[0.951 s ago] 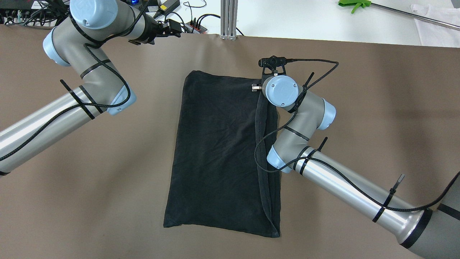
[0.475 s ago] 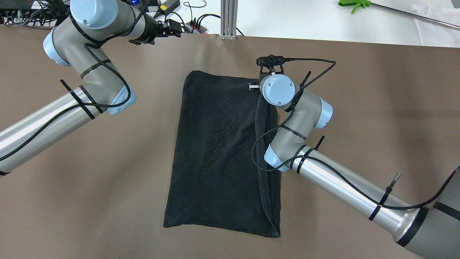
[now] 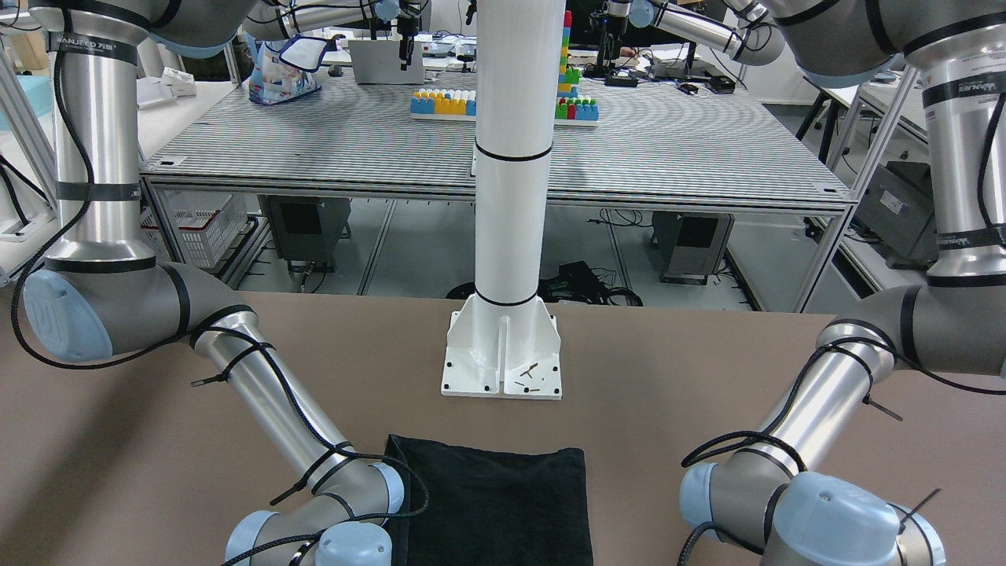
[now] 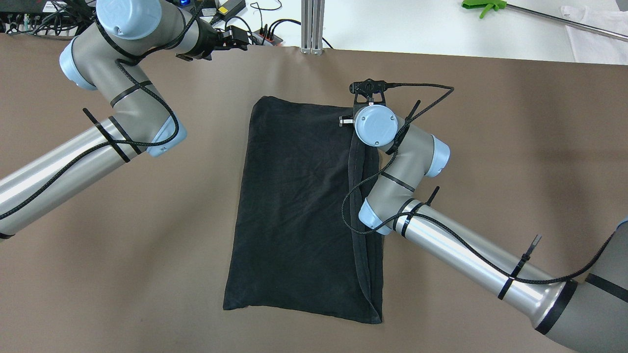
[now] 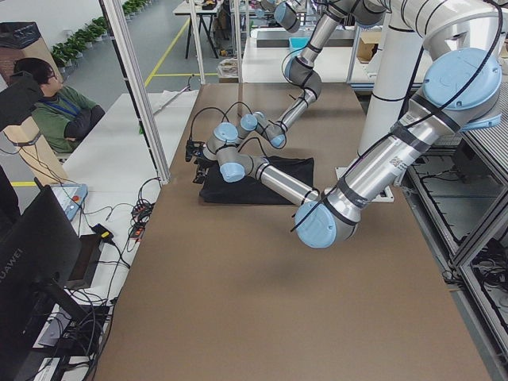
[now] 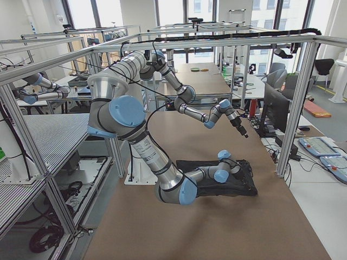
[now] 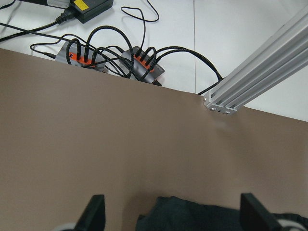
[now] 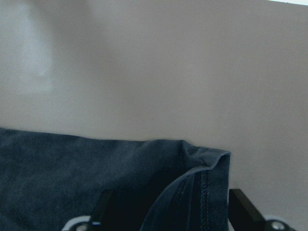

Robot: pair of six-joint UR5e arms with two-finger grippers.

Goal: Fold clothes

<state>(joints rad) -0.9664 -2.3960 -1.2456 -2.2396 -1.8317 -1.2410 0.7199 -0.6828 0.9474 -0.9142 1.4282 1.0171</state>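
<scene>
Fingers (image 8: 239,206) of the right gripper (image 8: 171,214) and of the left gripper (image 7: 173,215) alike are spread and closed on nothing. Nearest, the clothes (image 4: 299,206) are laid flat in the middle of the worktop (image 4: 490,147) as one long black rectangle, with a hemmed layer doubled along the right edge. At the far right corner the right gripper is held low, with the slightly raised hem between its released fingers. Over the last second this wrist has been shifted a little to the left above that corner, while the cloth is left undisturbed. A grasp is judged to be lined up for the next fold. Farthest, at the far left edge, the left gripper is kept above bare worktop, unmoved.
</scene>
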